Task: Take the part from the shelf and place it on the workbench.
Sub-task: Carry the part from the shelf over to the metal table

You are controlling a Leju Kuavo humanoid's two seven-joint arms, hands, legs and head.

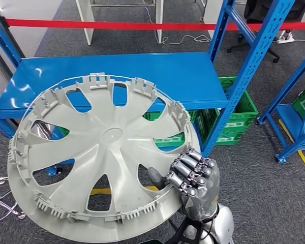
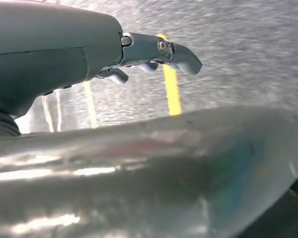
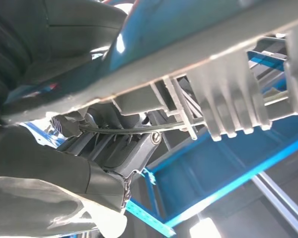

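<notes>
The right hand (image 1: 193,178) grips the rim of the large grey plastic wheel cover (image 1: 101,147) between curled fingers (image 1: 189,165) and thumb, before the blue metal shelf (image 1: 151,76); left hand (image 2: 155,52) fingers half-curled, empty.

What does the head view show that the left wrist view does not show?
Head view alone: the whole grey wheel cover, the right hand gripping its rim, the blue shelf, green crates and red tape. Left wrist view alone: the left hand above a blurred grey surface. Both: grey carpet, yellow floor lines.
</notes>
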